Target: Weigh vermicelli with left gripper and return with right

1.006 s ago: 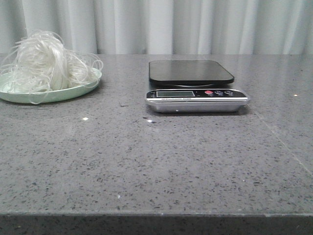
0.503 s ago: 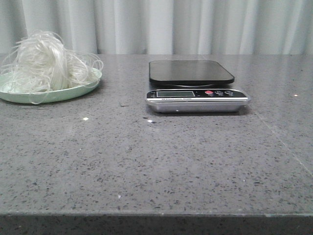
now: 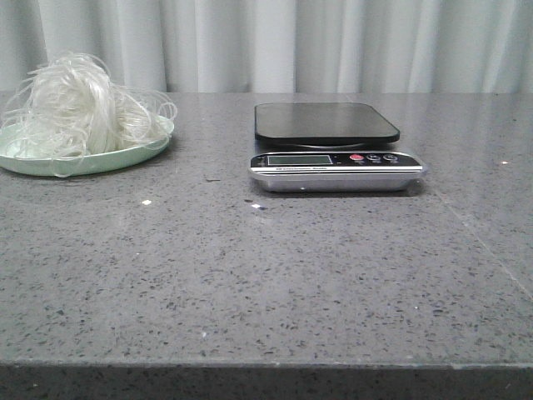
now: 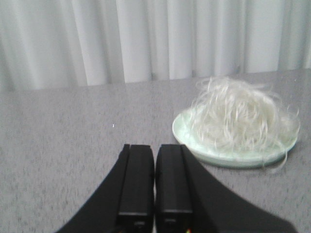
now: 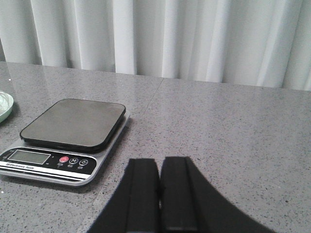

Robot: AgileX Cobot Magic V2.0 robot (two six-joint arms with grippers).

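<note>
The vermicelli [image 3: 79, 104], a fluffy tangle of thin white translucent strands, lies heaped on a pale green plate [image 3: 125, 157] at the table's far left. It also shows in the left wrist view [image 4: 238, 114]. A kitchen scale [image 3: 333, 146] with a bare black platform stands at the table's centre back and also shows in the right wrist view [image 5: 73, 124]. My left gripper [image 4: 155, 148] is shut and empty, short of the plate [image 4: 194, 148]. My right gripper [image 5: 160, 162] is shut and empty, beside the scale. Neither gripper shows in the front view.
The grey speckled countertop [image 3: 266, 275] carries a few small crumbs [image 3: 146, 202] in front of the plate and scale. A white curtain [image 3: 333, 42] hangs behind the table. The table's front edge [image 3: 266, 364] runs along the bottom of the front view.
</note>
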